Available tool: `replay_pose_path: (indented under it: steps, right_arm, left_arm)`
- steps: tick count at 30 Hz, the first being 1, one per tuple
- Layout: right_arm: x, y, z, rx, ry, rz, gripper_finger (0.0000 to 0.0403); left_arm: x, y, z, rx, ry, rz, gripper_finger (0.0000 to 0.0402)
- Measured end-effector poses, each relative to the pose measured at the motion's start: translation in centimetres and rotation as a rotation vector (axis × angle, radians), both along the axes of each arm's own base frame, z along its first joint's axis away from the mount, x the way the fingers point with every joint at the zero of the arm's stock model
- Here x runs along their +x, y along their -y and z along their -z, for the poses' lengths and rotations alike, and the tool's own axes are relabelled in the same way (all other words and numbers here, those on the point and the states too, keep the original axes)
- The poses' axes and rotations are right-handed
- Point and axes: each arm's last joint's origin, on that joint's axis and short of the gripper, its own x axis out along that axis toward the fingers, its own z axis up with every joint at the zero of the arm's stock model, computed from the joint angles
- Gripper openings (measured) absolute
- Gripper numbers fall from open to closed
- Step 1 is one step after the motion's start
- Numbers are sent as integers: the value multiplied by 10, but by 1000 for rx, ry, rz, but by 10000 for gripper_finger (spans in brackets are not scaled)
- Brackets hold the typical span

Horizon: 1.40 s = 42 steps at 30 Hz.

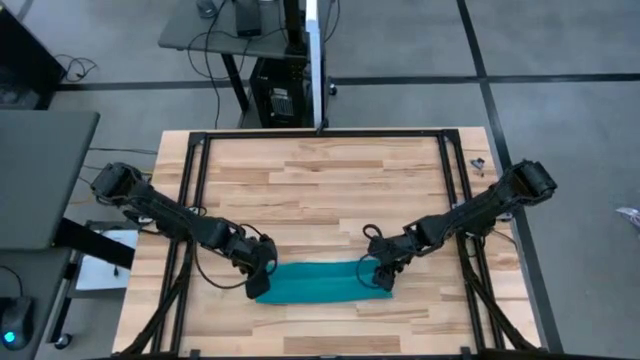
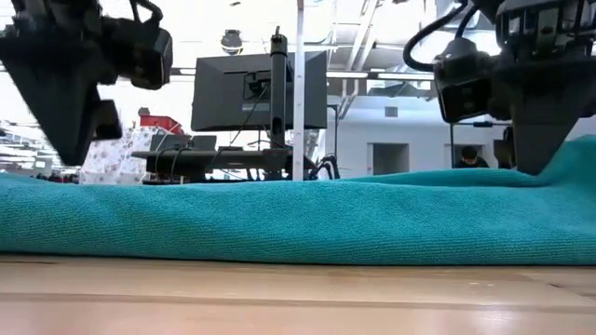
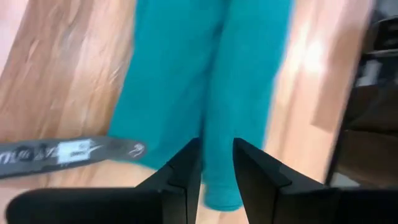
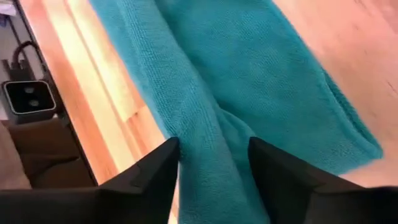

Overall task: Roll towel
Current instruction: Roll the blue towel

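Observation:
The teal towel (image 1: 320, 282) lies as a long, narrow folded strip on the wooden table, along its near side. It fills the low view (image 2: 298, 219) as a low band. My left gripper (image 1: 262, 275) is at the strip's left end and part open above it. My right gripper (image 1: 385, 275) is at the right end and part open. In the low view the left gripper (image 2: 70, 140) hangs above the towel's top edge. There the cloth rises toward the right gripper (image 2: 540, 149). My left gripper hovers over a raised lengthwise fold at the towel's left end (image 3: 217, 134) with its two parted fingers, which come slanting down from the table's left. The rest of the strip lies flat on the table. My right gripper has a thick bunched fold at the towel's right end (image 4: 214, 134) between its two open fingers, slanting down from the table's right. That end is drawn up a little (image 2: 573, 154), while the rest lies on the table.
Black frame rails run along the table's left side (image 1: 190, 200) and right side (image 1: 462, 200). A grey label strip (image 3: 68, 151) lies on the wood beside the towel's left end. Bare wood (image 1: 320, 190) lies beyond the towel toward the far edge. A monitor (image 2: 259, 91) stands behind the table.

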Motion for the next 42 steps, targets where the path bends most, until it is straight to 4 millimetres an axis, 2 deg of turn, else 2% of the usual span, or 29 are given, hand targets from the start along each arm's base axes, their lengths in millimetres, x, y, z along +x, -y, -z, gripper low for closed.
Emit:
replay_pose_path:
  steps: [4,11,14,21,25,30,36,42]
  right_arm:
    - [-1,4,-4,14,9,-62,217]
    - [-5,20,-35,72,127,-43,219]
    - [-8,18,-41,63,162,-49,214]
    - [-10,-6,-26,-24,136,-130,210]
    - [-8,-12,-15,-49,109,-127,210]
    - [-4,-17,-12,-33,134,-130,210]
    - [-3,-20,-14,-23,159,-135,210]
    - [-3,-19,-13,-35,154,-133,210]
  left_arm:
    - [-2,2,-2,-5,11,7,77]
    - [-2,3,-2,-14,6,-6,77]
    - [-1,6,-4,-35,20,-14,77]
    - [-3,23,-6,-57,89,58,77]
    - [-6,16,1,34,52,-6,83]
    - [-6,10,6,27,39,-37,114]
    - [-9,13,9,18,27,-12,158]
    - [-10,13,10,81,53,29,171]
